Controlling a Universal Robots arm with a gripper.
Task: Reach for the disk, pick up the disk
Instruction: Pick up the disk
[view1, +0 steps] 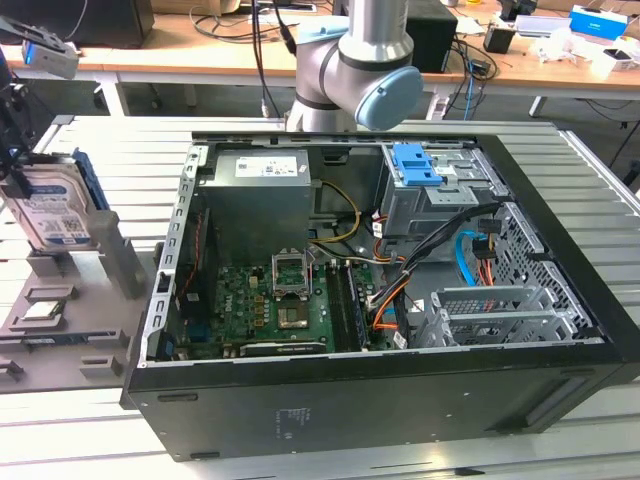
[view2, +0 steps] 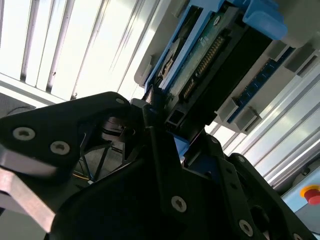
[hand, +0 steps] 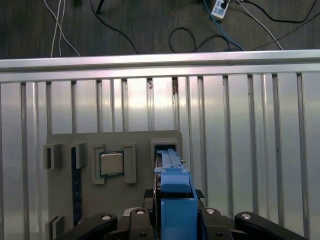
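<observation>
Claw (hand: 174, 196) is clamped on the disk (hand: 172, 172), with a finger on each flat side and the blue bracket edge sticking out between them in the first wrist view. The disk stands on edge at a slot of the grey holder (hand: 140, 142) on the slatted bench (hand: 250, 150); can't tell if it's still seated. A processor chip (hand: 111, 163) sits in a pocket near the claw. The open PC case (view1: 380, 300) is well apart from it.

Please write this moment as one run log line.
step: reach | gripper: at disk | disk: upright in grey holder | grip: cannot tell
</observation>
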